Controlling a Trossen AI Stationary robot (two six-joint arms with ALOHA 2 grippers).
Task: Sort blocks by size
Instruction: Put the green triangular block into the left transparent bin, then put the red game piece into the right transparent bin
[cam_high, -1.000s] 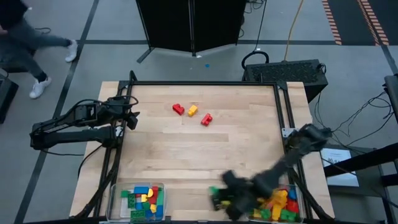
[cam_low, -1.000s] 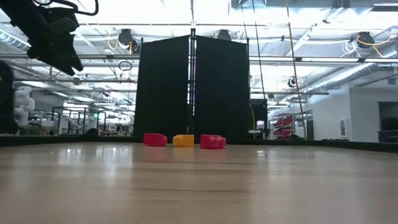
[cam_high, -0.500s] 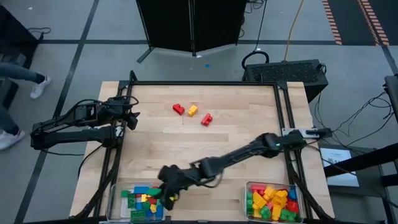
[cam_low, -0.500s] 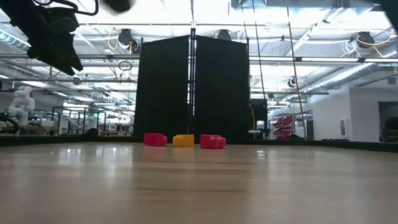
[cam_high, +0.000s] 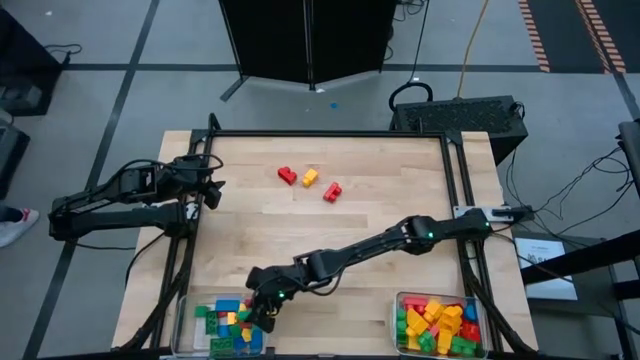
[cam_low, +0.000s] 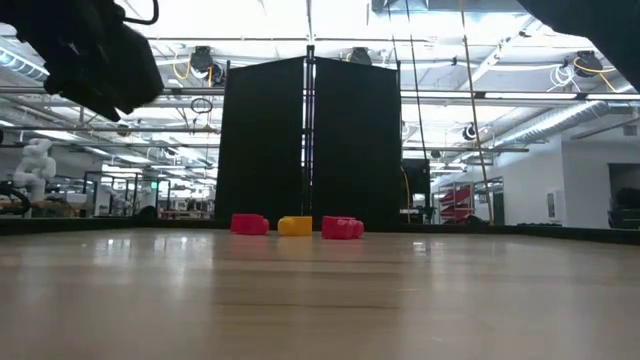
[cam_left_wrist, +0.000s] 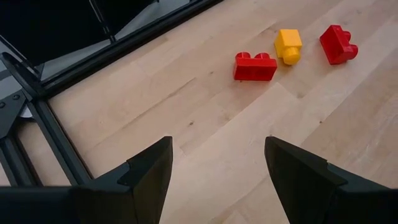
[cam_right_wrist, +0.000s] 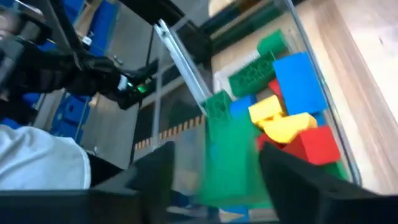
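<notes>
Two red blocks (cam_high: 287, 176) (cam_high: 332, 191) and a yellow one (cam_high: 310, 178) lie on the wooden table toward its far edge; they also show in the left wrist view, a red block (cam_left_wrist: 255, 66) among them. My right gripper (cam_high: 262, 308) reaches over the near-left clear bin (cam_high: 185, 310), its fingers apart around a blurred green block (cam_right_wrist: 233, 155). Blue, yellow, red and green blocks (cam_right_wrist: 292, 106) fill that bin. My left gripper (cam_left_wrist: 217, 168) waits open above the table's left edge (cam_high: 210, 190). My right gripper has the green block between its fingers, over the bin. A gap shows beside one finger (cam_right_wrist: 158, 165) and the block is blurred, so I cannot tell whether the other finger touches it.
A second clear bin (cam_high: 400, 325) full of mixed blocks stands at the near right. A black frame rail (cam_high: 330, 134) runs round the table. My right arm (cam_high: 400, 238) lies stretched across the table's near half.
My right gripper has swept from above the near-right bin toward the table's left edge, along the near side, carrying a green block, and now hangs over the near-left bin. Over the last half second it has moved only a little.
</notes>
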